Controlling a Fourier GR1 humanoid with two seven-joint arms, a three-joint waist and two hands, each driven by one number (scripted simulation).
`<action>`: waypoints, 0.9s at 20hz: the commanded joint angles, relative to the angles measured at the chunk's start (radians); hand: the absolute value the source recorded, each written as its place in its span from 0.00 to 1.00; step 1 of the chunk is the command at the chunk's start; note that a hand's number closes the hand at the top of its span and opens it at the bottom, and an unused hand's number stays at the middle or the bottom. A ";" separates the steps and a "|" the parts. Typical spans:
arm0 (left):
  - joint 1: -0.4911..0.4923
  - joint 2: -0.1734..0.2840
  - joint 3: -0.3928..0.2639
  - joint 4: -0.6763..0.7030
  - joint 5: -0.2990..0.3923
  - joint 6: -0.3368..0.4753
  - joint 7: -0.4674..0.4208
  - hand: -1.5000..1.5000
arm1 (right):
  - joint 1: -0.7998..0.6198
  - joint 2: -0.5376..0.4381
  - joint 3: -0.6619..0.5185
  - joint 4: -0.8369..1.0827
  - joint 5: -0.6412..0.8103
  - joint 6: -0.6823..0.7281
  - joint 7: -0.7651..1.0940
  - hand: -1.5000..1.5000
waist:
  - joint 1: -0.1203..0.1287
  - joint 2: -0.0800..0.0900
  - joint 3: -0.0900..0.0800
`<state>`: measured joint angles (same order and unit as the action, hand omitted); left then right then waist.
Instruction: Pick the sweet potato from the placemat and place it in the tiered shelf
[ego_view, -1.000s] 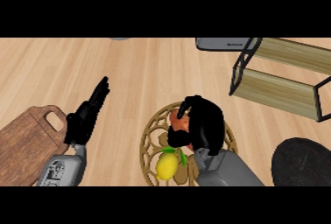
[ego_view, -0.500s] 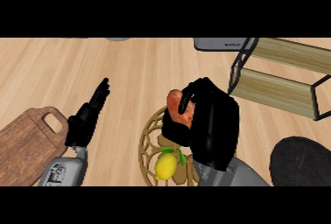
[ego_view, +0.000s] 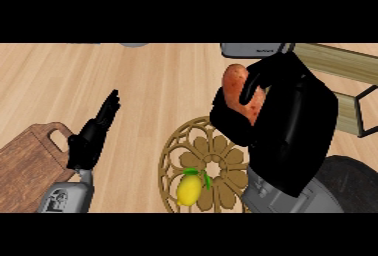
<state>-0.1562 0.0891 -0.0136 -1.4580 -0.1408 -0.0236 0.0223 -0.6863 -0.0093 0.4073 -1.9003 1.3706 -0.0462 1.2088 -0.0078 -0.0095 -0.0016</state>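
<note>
Sweet potato (ego_view: 238, 90): stiff, fairly heavy, rough-skinned, likely not fragile; clasped at mid-length in the curled right hand (ego_view: 284, 117), lifted above the placemat (ego_view: 214, 155), shelf (ego_view: 347, 95) just beyond; left hand (ego_view: 92, 137) straight-fingered, idle.

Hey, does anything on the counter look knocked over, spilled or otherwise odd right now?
Nothing stands out. The sweet potato is held above the placemat by the right robot hand, the lemon lies on the placemat, and the left robot hand rests open.
</note>
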 joint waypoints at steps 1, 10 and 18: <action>-0.010 -0.012 0.004 0.066 -0.016 0.019 -0.035 0.50 | -0.101 0.009 -0.075 -0.007 0.071 0.179 0.170 1.00 | -0.006 0.005 -0.001; -0.023 -0.023 -0.016 -0.016 -0.015 0.018 0.033 0.50 | -0.265 -0.016 -0.334 0.035 0.082 0.310 0.031 1.00 | 0.005 0.005 0.001; -0.046 -0.038 -0.013 0.041 -0.023 0.027 -0.003 0.50 | -0.314 -0.100 -0.468 0.073 0.105 0.316 -0.099 1.00 | 0.006 0.009 0.001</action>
<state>-0.1798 0.0623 -0.0262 -1.4500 -0.1578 -0.0039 0.0360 -0.9516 -0.0750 -0.0050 -1.8633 1.4701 0.2046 1.0614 -0.0034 -0.0031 -0.0005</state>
